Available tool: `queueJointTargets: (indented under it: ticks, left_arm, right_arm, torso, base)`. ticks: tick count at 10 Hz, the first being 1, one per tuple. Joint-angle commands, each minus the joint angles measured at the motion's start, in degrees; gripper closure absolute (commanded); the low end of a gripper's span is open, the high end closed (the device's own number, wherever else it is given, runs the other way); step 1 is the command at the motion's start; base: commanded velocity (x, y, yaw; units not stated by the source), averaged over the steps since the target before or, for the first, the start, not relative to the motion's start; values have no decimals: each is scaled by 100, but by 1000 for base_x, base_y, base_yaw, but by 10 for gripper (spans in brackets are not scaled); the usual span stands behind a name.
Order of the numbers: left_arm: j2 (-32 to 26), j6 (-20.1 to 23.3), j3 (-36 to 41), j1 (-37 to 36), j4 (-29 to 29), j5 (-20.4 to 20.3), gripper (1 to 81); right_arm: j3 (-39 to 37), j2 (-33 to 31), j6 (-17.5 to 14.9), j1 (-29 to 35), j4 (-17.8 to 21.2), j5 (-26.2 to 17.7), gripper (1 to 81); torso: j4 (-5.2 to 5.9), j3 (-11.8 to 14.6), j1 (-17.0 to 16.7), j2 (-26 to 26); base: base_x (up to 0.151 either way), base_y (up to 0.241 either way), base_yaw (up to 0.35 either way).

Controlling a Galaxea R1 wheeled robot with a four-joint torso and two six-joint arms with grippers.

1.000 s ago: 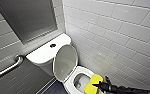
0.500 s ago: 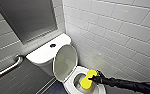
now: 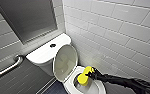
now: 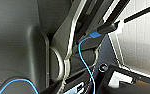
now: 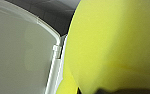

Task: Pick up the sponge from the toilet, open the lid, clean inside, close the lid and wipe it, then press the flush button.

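The white toilet (image 3: 96,88) stands against the tiled wall with its lid (image 3: 65,62) raised upright against the tank (image 3: 43,52). The yellow sponge (image 3: 85,75) hangs over the open bowl, its lower end down inside the rim. My right gripper (image 3: 92,74) comes in from the right and is shut on the sponge. In the right wrist view the sponge (image 5: 113,45) looms large beside the lid's greyish-white underside (image 5: 18,55). A round dark flush button (image 3: 52,45) sits on the tank top. The left wrist view looks at the robot's own body and a blue cable (image 4: 84,62).
A metal grab bar (image 3: 7,68) runs along the dark tiled wall at the left. White tiled wall (image 3: 116,30) closes in right behind the toilet. A grey panel (image 3: 26,17) is set in the wall above the tank.
My right arm has carried the sponge a little to the left and lower into the bowl. The lid stays raised.
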Motion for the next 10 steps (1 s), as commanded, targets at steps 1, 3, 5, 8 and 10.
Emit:
queueJointTargets:
  ticks: [1,3,5,8,10]
  left_arm:
    - [-156,-9,51,168,4,497,10]
    - [-174,-9,68,229,4,497,10]
    - [-218,-9,95,273,12,497,10]
    - [-359,0,332,343,30,488,10]
    - [-377,0,403,343,48,488,10]
  right_arm:
    - [-443,463,27,1098,-85,242,811]
    - [-802,533,157,862,-33,532,811]
    - [-1068,498,422,448,-41,877,811]
    - [-892,68,563,124,-24,1105,811]
    - [-344,-447,703,-9,-24,1298,811]
  torso:
    - [0,0,0,0]
    - [0,0,0,0]
    - [0,0,0,0]
    - [0,0,0,0]
    - [0,0,0,0]
  base:
    - [0,0,0]
    - [0,0,0]
    - [0,0,0]
    - [0,0,0]
    - [0,0,0]
